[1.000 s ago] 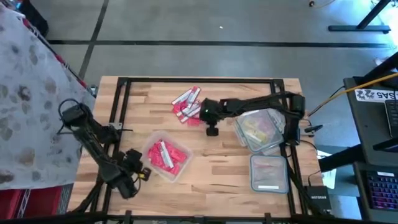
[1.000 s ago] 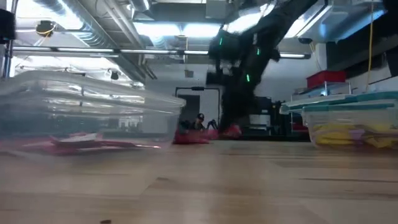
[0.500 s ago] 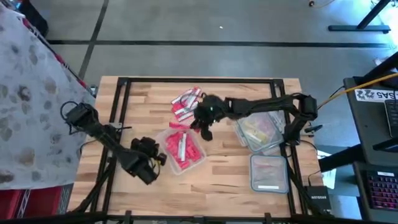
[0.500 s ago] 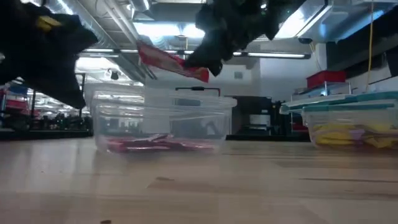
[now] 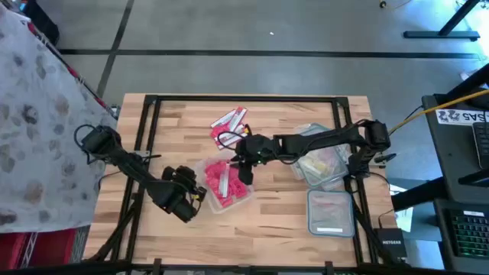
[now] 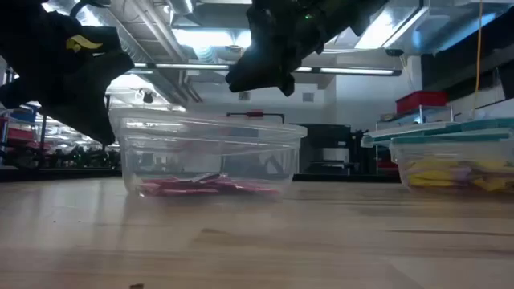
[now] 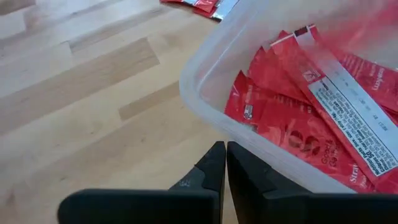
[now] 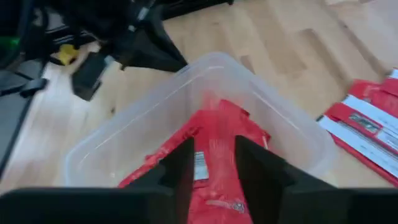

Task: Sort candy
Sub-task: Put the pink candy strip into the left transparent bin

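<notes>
right gripper (image 8: 211, 163) hangs over the clear tub (image 5: 243, 197) with fingers parted and a red candy packet (image 8: 214, 140) between them, so drop it straight in, then fetch the loose packets (image 5: 229, 121) at 12 o'clock; left gripper (image 7: 225, 163), pinched together, braces the tub's 9 o'clock wall.

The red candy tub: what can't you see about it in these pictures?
- How many candies lie in the tub: they overlap in the left wrist view, and the picture's edge cuts them off.
- The wrapper print: too small in the high view.
- Whether the left gripper pinches the tub's rim: its shut fingers meet at the wall, but the contact is hidden.
- Candies under the right gripper, which blocks them.
</notes>
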Available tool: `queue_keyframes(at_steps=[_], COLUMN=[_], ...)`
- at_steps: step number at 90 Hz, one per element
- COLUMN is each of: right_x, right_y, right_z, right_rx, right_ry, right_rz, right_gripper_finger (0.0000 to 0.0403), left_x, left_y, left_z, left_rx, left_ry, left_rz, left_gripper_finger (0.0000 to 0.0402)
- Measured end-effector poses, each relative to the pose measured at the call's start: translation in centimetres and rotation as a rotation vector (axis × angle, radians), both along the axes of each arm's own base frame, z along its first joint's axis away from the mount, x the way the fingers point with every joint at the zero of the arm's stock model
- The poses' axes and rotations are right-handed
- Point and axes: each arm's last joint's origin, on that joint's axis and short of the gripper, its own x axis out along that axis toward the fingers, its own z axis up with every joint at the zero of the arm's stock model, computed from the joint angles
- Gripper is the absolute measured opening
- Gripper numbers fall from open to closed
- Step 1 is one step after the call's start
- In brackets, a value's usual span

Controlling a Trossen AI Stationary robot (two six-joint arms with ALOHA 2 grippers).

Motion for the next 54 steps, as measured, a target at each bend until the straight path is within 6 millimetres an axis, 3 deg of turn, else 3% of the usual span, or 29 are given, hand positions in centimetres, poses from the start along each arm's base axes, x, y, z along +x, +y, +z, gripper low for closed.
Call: queue_keyframes(at_steps=[17,25,37,54], right_x=[-0.1,-0.3,-0.7,-1.5], right_y=[0.0,-1.1,-5.1,-11.1], right_z=[0.2,0.8,1.0,-1.9], right_rx=[-0.034,-0.113,-0.225,-0.234], right_ry=[-0.012,-0.024,-0.009,0.138], right_rz=[0.084,0.057,-0.050,-0.157], right_gripper_finger=[0.0191,0.0209,0.0209,0.0189], left_x=[-0.1,-0.1,-0.5,-1.6], left_y=[-0.1,-0.1,0.1,1.0], left_z=[0.0,0.0,0.0,0.2], left_rx=[0.000,0.000,-0.026,0.004], left_ry=[0.001,0.006,0.065,0.142], left_rz=[-0.005,-0.005,0.018,0.121], left_gripper_finger=[0.0000,0.0000,0.0000,0.0000])
